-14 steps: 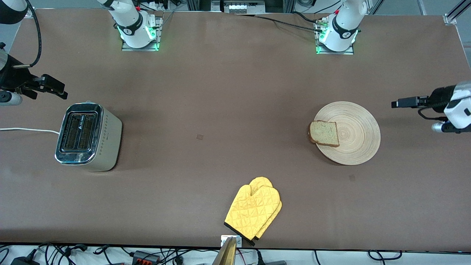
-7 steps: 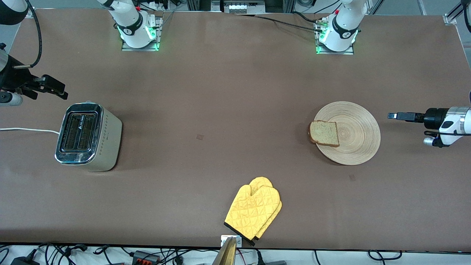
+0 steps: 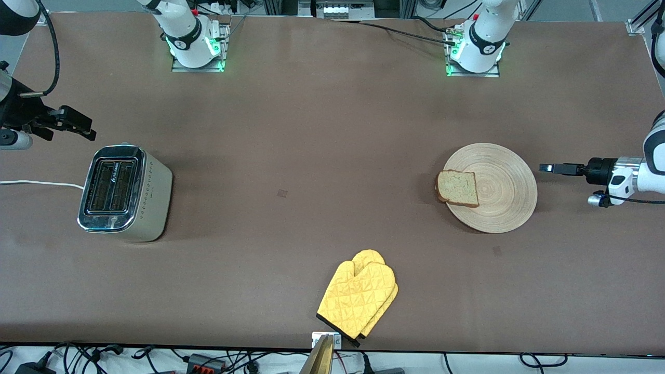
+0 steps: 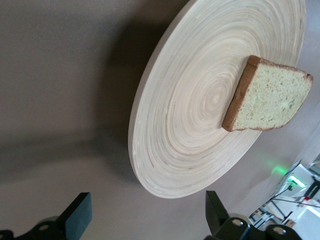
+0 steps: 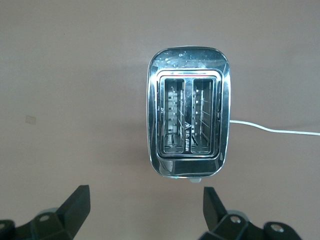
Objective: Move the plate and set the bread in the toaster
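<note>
Yellow quilted oven mitt (image 3: 358,298) flat on brown table (image 3: 311,130), at edge nearest front cam, approx mid-table btwn the two ends. Black cuff trim at its near end, thumb pointing away from cam. Nothing touching it but a second yellow mitt under it.

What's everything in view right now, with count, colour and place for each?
plate: one, light tan wood, toward the left arm's end of the table.
bread: one slice, light brown, on the plate's rim.
toaster: one, cream and chrome, slots empty, toward the right arm's end.
oven mitts: two, yellow, stacked at the table edge nearest the front camera.
left gripper: open, beside the plate.
right gripper: open, beside the toaster.
</note>
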Robot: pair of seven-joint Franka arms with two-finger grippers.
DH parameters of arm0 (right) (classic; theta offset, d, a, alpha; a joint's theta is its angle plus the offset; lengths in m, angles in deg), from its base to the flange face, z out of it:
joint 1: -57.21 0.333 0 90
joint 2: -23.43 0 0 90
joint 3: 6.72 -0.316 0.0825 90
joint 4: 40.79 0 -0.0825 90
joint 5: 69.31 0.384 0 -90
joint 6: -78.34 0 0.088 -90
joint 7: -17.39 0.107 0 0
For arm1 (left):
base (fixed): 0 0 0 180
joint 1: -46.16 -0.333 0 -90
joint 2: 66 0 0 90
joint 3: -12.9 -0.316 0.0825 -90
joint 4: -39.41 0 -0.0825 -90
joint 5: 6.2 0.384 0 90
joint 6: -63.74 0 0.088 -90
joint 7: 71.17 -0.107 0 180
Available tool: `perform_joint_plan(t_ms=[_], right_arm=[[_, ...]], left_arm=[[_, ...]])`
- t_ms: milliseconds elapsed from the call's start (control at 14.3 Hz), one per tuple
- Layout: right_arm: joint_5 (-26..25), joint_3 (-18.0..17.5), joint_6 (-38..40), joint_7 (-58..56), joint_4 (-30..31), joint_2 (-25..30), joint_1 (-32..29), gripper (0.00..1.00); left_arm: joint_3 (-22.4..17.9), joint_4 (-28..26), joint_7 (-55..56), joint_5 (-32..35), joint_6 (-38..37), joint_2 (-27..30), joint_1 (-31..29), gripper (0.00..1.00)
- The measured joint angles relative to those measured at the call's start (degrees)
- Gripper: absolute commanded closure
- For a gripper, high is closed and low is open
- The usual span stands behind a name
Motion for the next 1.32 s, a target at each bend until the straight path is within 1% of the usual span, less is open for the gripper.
perform_joint_plan(t_ms=[279,418,488,627,976,1324], right_arm=[[0.0,0.0,0.0,0.0,0.0,0.0,0.0,0.0],[0.0,0.0,-0.1,0.0,0.0,0.0,0.0,0.0],[0.0,0.0,-0.1,0.0,0.0,0.0,0.0,0.0],[0.0,0.0,-0.2,0.0,0.0,0.0,0.0,0.0],[0.0,0.0,-0.3,0.0,0.0,0.0,0.0,0.0],[0.0,0.0,-0.9,0.0,0.0,0.0,0.0,0.0]], left_arm=[[0.0,-4.5,0.0,-4.3,4.5,-0.7,-0.6,0.0],[0.0,-6.0,0.0,-5.2,5.7,-0.7,-0.6,0.01],[0.0,-6.3,0.0,-5.4,5.9,-0.7,-0.6,0.03],[0.0,-6.5,0.0,-5.7,6.3,-1.0,-0.6,0.12],[0.7,-6.6,-0.1,-5.8,7.7,-1.8,-0.5,0.29],[1.0,-6.5,-1.2,-5.8,7.9,-2.0,-0.4,0.39]])
